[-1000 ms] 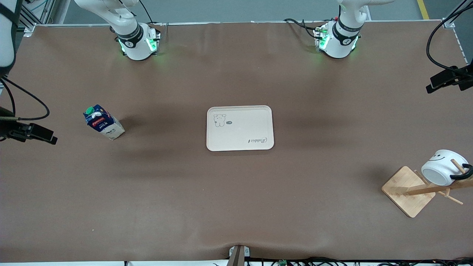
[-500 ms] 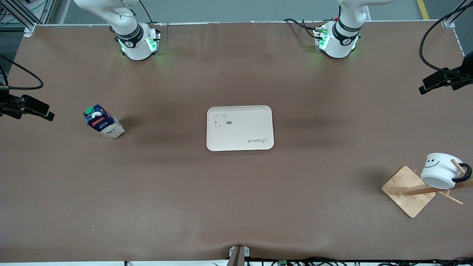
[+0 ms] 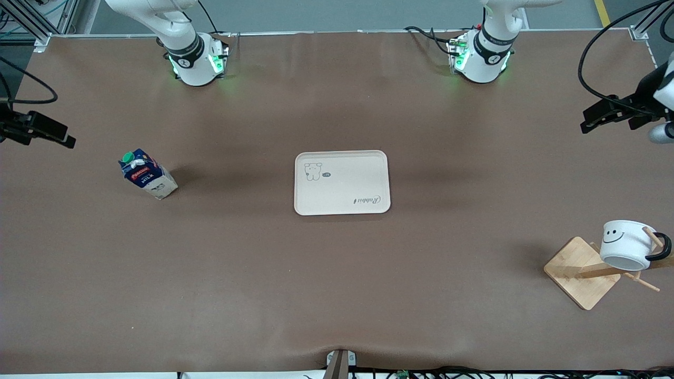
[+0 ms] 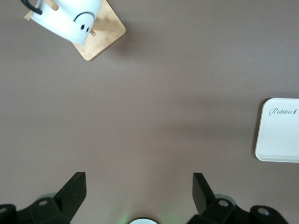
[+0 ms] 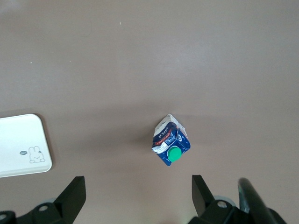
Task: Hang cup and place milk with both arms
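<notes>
Change: the right tool has drawn back toward the robots' edge of the tabletop and the left tool has shifted slightly inward since the earlier frames, and the cup has swung more upright on its peg.
Front view: left tool hangs over the left arm's end; right tool over the right arm's end. Cup hangs on the wooden rack near the front corner. Milk stands well apart from the tray at mid-tabletop.
Left wrist view: tool spread wide, empty.
Right wrist view: tool spread wide, empty, milk below.
Advice: presumably descend straight, straddle the carton's flat sides below its gable, then close.
</notes>
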Controlling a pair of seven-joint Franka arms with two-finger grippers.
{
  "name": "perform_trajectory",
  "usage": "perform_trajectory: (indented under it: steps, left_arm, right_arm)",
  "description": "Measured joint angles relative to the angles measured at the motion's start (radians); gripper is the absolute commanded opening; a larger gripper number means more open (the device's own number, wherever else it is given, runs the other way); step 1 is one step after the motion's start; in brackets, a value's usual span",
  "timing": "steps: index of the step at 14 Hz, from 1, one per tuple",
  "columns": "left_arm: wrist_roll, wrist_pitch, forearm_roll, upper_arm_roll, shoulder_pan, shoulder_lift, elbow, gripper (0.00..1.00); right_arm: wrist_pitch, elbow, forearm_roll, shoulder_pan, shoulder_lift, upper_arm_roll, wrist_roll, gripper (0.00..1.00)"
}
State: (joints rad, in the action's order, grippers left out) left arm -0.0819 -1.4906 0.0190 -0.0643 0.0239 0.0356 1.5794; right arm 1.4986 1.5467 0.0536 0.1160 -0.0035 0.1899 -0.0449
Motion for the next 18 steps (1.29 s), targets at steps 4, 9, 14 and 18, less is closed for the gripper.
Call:
perform_trajectory:
  steps: [4, 9, 14, 18]
  left_arm:
    - [0.012, 0.000, 0.000, -0.004, 0.002, 0.003, 0.000, 1.00]
    - [0.013, 0.000, 0.000, -0.004, 0.003, 0.003, 0.000, 1.00]
    - [0.013, -0.001, -0.002, -0.004, 0.003, 0.003, -0.006, 1.00]
    - [0.013, -0.001, -0.002, -0.004, 0.004, 0.003, -0.013, 1.00]
  right_arm:
    - [0.052, 0.066, -0.073, 0.011, -0.072, -0.031, 0.000, 1.00]
    - [0.058, 0.047, -0.077, 0.014, -0.071, -0.037, 0.000, 1.00]
    - [0.058, 0.047, -0.078, 0.006, -0.062, -0.030, -0.001, 1.00]
    - [0.058, 0.047, -0.078, 0.006, -0.062, -0.030, -0.001, 1.00]
